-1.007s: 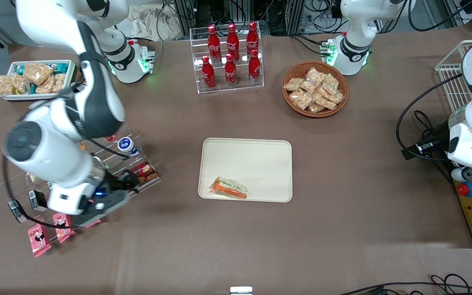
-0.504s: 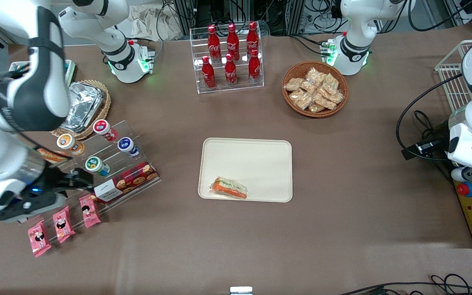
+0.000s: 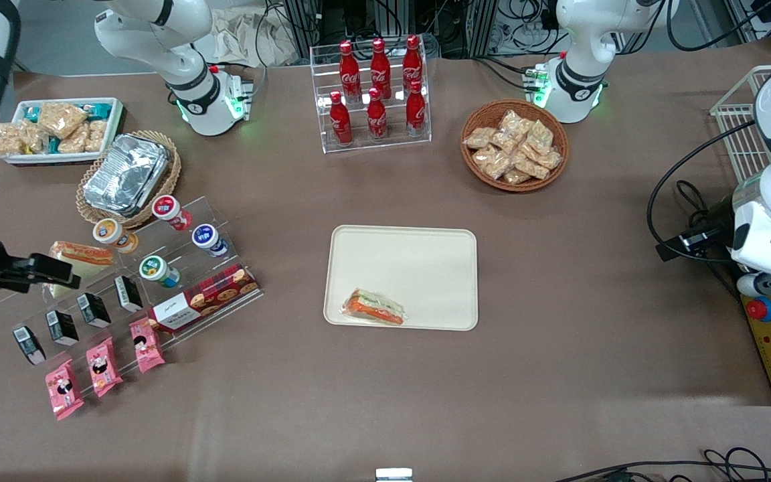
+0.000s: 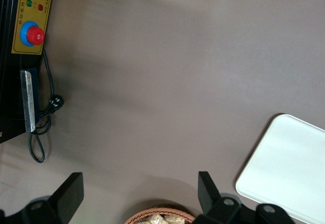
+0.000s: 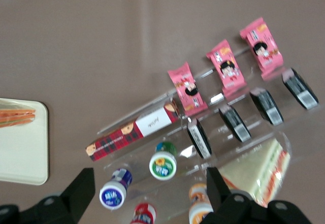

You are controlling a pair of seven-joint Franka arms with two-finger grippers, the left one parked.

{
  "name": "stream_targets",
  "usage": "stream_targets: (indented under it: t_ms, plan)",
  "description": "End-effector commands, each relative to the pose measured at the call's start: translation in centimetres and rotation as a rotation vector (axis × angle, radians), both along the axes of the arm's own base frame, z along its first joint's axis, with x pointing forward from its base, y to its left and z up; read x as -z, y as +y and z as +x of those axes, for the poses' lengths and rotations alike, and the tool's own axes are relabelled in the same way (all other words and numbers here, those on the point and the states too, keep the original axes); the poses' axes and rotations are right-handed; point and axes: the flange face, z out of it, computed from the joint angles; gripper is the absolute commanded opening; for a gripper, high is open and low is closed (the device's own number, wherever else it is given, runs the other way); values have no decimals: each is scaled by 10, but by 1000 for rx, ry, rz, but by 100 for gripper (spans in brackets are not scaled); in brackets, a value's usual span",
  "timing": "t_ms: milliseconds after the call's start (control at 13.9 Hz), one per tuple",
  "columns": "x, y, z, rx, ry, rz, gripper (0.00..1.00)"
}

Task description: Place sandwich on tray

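One wrapped sandwich (image 3: 373, 308) lies on the cream tray (image 3: 419, 258), at the corner nearest the front camera on the working arm's side. A second sandwich (image 3: 77, 256) rests on the clear stepped rack (image 3: 178, 268) toward the working arm's end of the table. My right gripper (image 3: 57, 269) hovers high above the rack and this second sandwich, apart from it. In the right wrist view the gripper (image 5: 150, 193) is open and holds nothing, above the small cups, with the rack sandwich (image 5: 256, 176) well below the fingers. That view also shows the tray (image 5: 23, 153) and its sandwich (image 5: 15, 117).
The rack holds lidded cups (image 3: 158, 271), dark small boxes (image 3: 94, 309), a plaid cookie box (image 3: 205, 298) and pink packets (image 3: 101, 365). Close by are a foil container (image 3: 126, 174) in a basket and a white snack bin (image 3: 57, 130). Cola bottles (image 3: 375, 90) and a wicker snack basket (image 3: 514, 144) stand farther back.
The right arm has swung away from the table's middle toward its own end, uncovering the rack, the foil container and the rack sandwich. The gripper is now high above the table.
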Motion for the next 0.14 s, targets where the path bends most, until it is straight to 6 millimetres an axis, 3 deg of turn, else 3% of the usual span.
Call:
stream_targets:
  t_ms: [0, 72]
  plan:
    - [-21, -20, -18, 46, 18, 17, 98]
    - [-27, -25, -24, 48, 24, 0, 98]
